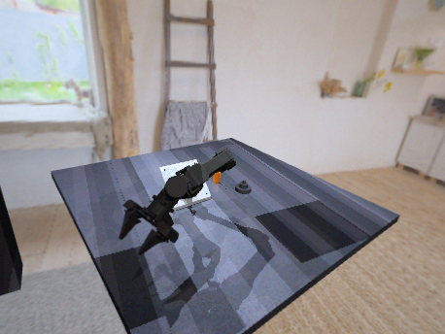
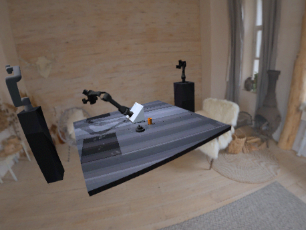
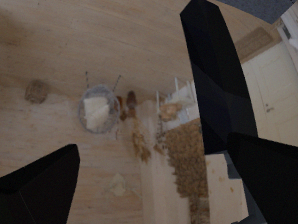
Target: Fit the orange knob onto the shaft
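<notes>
Orange knob (image 1: 217,178) (image 2: 149,121), top view: I see it on the striped dark table (image 1: 296,209) (image 2: 167,134), near the round pedestal (image 1: 243,188) (image 2: 139,130) and apart from it. It is not on the shaft.
Shaft (image 1: 243,183) (image 2: 139,126), top view: stands up from the middle of the pedestal, uncovered. I cannot make out its flat side from my station.
White block (image 1: 206,195) (image 2: 137,113), top view: partly hidden under my arm (image 1: 184,186) (image 2: 114,101); the knob is just beside it.
Gripper (image 1: 131,245) (image 2: 83,96) (image 3: 156,148), top view: fingers spread wide, nothing between them; I read it as released. It points away from the knob and pedestal.
Backdrop, top view: wooden ladder (image 1: 168,83) against the wall, grey cloth (image 1: 185,123) hanging on it.
Knob, exterior view: upright on the table, between the white block and the near right part of the tabletop. Pedestal is near it, a gap between the two.
Arm, exterior view: reaches up and out from beside the white block, the gripper raised well above the table.
Other arms, exterior view: a grey arm (image 2: 13,85) and a black arm (image 2: 183,71), each on a dark pillar.
Fingers, wrist view: one on each side, well apart. Between and beyond them I get wooden floor, a white cushion (image 3: 97,111) and a long dark block (image 3: 222,90); knob and pedestal are out of frame.
</notes>
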Controlling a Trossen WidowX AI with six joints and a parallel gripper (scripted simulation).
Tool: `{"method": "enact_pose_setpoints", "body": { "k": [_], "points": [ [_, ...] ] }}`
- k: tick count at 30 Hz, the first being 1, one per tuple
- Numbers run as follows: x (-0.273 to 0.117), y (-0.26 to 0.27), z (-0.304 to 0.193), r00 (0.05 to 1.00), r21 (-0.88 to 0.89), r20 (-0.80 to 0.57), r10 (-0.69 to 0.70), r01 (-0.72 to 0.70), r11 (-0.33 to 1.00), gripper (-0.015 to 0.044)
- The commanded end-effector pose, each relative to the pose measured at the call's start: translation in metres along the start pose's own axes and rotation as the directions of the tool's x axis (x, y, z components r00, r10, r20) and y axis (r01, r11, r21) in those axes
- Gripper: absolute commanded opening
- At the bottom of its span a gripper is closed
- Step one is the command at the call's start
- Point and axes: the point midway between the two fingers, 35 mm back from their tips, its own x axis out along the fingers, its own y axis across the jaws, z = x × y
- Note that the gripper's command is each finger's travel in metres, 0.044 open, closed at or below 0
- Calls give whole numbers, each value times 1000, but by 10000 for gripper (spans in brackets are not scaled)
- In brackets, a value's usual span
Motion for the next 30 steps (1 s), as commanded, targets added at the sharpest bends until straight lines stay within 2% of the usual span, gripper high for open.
{"method": "enact_pose_setpoints", "body": {
  "k": [1,6,15,23,30],
  "points": [
    [0,0,0,1000,0,0,0,0,1000,426],
    [5,-20,19,998,49,42,-41,39,998,440],
    [7,-104,104,951,270,224,-213,149,951,440],
    [-27,-176,178,853,459,364,-373,184,869,440],
    [-76,-227,238,730,599,477,-490,139,789,440]
  ]
}}
